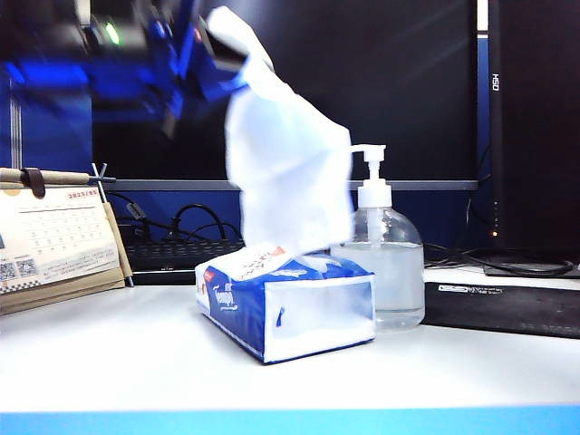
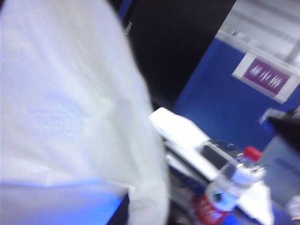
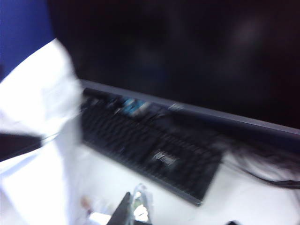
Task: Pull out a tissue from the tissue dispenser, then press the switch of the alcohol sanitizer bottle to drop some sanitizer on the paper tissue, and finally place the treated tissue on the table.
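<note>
The left end effector (image 1: 213, 50), clamped on the tissue (image 1: 285, 177), hangs it above the pack (image 1: 285, 304); the pump (image 1: 370, 159) lies beside its lower-right edge. Right end effector unseen.

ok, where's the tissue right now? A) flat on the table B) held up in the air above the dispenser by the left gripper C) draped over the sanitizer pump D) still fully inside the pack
B: in the exterior view the tissue hangs from the shut left gripper high above the tissue dispenser, with the alcohol sanitizer bottle standing behind and beside the pack, its switch uncovered.
</note>
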